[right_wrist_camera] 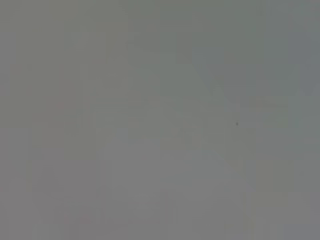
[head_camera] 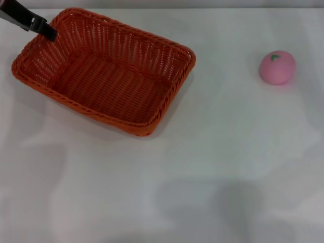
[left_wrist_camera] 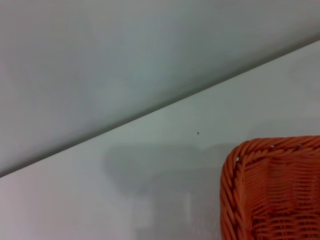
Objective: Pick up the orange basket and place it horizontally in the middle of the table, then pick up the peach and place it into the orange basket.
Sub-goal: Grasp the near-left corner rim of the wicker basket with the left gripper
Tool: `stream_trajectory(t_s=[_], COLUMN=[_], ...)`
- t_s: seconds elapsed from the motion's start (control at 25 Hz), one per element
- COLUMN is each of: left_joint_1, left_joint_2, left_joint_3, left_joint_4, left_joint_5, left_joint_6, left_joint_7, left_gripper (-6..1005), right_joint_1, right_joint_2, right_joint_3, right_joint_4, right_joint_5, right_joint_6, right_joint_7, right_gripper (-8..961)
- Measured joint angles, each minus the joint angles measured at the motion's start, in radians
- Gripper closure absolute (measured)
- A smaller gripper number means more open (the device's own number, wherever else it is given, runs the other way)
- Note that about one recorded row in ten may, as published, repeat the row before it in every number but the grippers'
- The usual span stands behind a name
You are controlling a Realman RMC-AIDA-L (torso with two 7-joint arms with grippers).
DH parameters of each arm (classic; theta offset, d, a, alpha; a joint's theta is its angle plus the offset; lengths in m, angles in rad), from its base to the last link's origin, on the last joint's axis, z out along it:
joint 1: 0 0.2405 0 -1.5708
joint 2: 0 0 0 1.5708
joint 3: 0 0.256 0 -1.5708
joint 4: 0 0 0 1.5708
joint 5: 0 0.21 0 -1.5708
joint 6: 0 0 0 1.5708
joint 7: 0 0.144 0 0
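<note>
The orange basket [head_camera: 104,71] lies slanted on the white table [head_camera: 202,167] at the far left in the head view, with nothing inside it. My left gripper [head_camera: 49,33] reaches in from the far left corner, and its dark tip is at the basket's far left rim. A rounded corner of the orange basket [left_wrist_camera: 275,190] shows in the left wrist view. The pink peach [head_camera: 277,67] sits alone at the far right, well apart from the basket. My right gripper is out of view.
The table's far edge [left_wrist_camera: 165,107] runs just behind the basket, with a plain grey wall beyond it. The right wrist view shows only a flat grey surface.
</note>
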Motion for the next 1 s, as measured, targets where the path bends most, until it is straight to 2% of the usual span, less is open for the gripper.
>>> stream_trajectory(t_s=[0.16, 0.56, 1.0], left_joint_1=[0.001, 0.033, 0.059], left_joint_2=[-0.007, -0.043, -0.06], left_joint_3=[-0.001, -0.001, -0.001], left_joint_4=[0.006, 0.008, -0.001], left_joint_5=[-0.001, -0.001, 0.002], left_joint_6=[0.011, 0.034, 0.026], left_joint_7=[0.009, 0.014, 0.01], left_gripper=[322, 322, 374], right_joint_1=[-0.004, -0.006, -0.005], right_joint_2=[0.0, 0.0, 0.0], right_joint_3=[0.0, 0.0, 0.0], right_joint_4=[0.001, -0.002, -0.005], right_joint_5=[0.003, 0.005, 0.005], right_joint_6=[0.0, 0.0, 0.005], right_joint_7=[0.0, 0.0, 0.001], right_gripper=[96, 97, 96])
